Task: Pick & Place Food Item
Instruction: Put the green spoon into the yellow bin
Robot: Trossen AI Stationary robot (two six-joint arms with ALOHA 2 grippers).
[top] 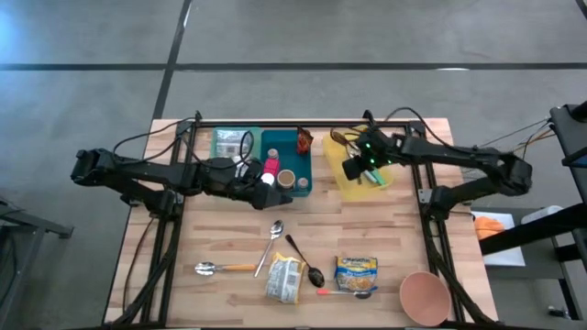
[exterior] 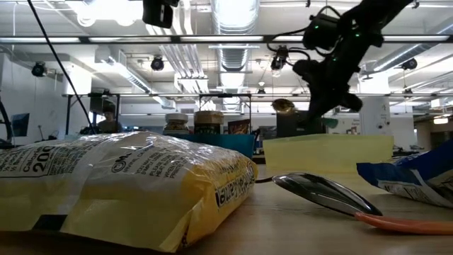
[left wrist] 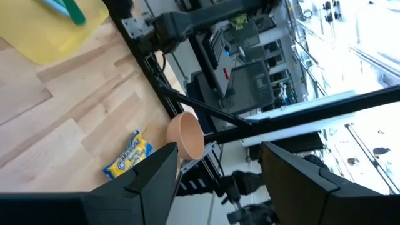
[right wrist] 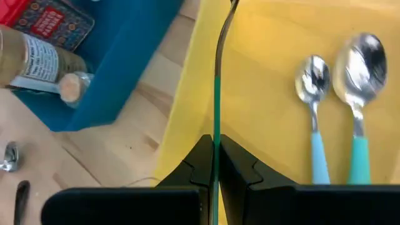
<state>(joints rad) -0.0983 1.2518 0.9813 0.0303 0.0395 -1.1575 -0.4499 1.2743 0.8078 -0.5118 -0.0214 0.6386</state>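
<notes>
**Entry: right arm holding a utensil over the tray, food packets untouched**

- **Right gripper** (right wrist: pixel 214 156): fingers clenched on the thin green-handled metal utensil (right wrist: pixel 216 94). The handle runs straight out from between the fingertips. Its far end is cut off in the right wrist view, so I cannot tell whether it is a spoon or a fork.
- **Shallow yellow plastic tray** (right wrist: pixel 275 144): directly beneath and ahead of those fingers. Two metal spoons with teal handles (right wrist: pixel 315 81) lie in it side by side, to one side of the gripped handle.
- **Teal plastic bin** (right wrist: pixel 137 56): on the other side of the fingers, just beside the tray, with jars and a packet inside.
- **Left gripper** (top: pixel 263 181): fingers released and standing apart. Nothing shows between them in the left wrist view. It sits at the near edge of the bin, close to a pink-capped bottle (top: pixel 271 169).
- **Food items**: the crinkled yellow snack packet (top: pixel 284 278) and the blue-and-yellow foil packet (top: pixel 356 268) lie flat on the wooden table (top: pixel 220 238), well apart from both sets of fingers.

**Step in hand (judgement):** the right arm appears to be placing the utensil in the tray. No food packet is picked up yet.

**Next move calls for:** lowering the handle clear of the two spoons and letting go. After that, one arm has to reach across to a packet and pinch it by an edge, since it lies flat.
</notes>
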